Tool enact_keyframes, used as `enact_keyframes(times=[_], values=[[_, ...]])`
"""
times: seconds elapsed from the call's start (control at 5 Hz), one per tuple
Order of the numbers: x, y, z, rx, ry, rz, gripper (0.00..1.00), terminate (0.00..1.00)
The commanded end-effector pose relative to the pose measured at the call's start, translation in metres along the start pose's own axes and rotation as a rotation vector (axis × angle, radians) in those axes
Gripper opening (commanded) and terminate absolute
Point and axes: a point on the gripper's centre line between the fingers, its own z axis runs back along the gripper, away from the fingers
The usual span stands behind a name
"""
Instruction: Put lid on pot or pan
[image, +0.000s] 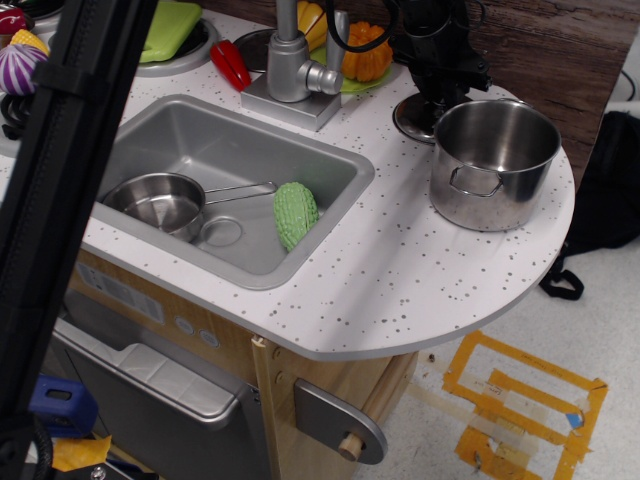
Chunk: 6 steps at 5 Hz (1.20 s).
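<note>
**Lid not yet on pot**

The end effector (437, 92) hung low over the lid (415, 116), which lay flat on the counter (400, 270) just behind the pot (494, 162), partly hidden by the black arm. Whether the jaws were spread or pinching the knob could not be told. The pot stood open and empty near the counter's right edge. By these signs the task was at the grasp stage; lifting, carrying and seating the lid all remained.

I see the pot (495, 160) right of the sink (220, 180), the lid (418, 118) behind the pot, the saucepan (160, 203) in the sink.
</note>
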Motion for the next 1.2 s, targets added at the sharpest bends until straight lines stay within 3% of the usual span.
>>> enact_keyframes(times=[0.0,0.2,0.8,1.0], values=[[0.015,0.0,0.046,0.074,-0.027,0.008,0.0,0.0],[0.021,0.002,0.073,0.156,-0.025,-0.024,0.0,0.0],[0.043,-0.003,0.128,0.292,0.003,-0.041,0.0,0.0],[0.045,-0.013,0.136,0.307,0.0,-0.009,0.0,0.0]])
